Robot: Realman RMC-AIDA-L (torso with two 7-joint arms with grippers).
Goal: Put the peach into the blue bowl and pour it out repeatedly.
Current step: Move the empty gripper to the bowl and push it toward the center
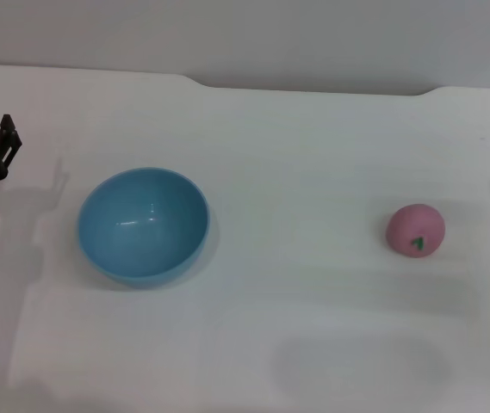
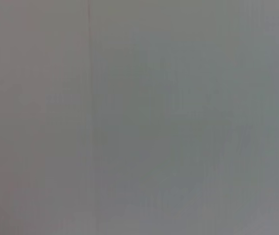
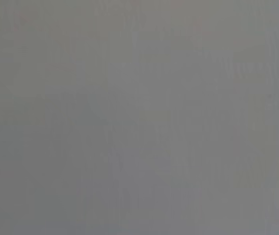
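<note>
A plain white table (image 1: 313,155) carries two things. Its far edge runs across the top of the head view, with a shallow step inward between two rounded corners, and a grey wall rises behind it. The blue bowl (image 1: 142,224) stands upright on the surface toward the left edge, roughly midway between the far and near edges, its mouth open upward and nothing inside. The peach (image 1: 416,230) rests directly on the surface toward the right edge, at about the same depth as the bowl and well apart from it, its small green leaf mark facing the near edge.
</note>
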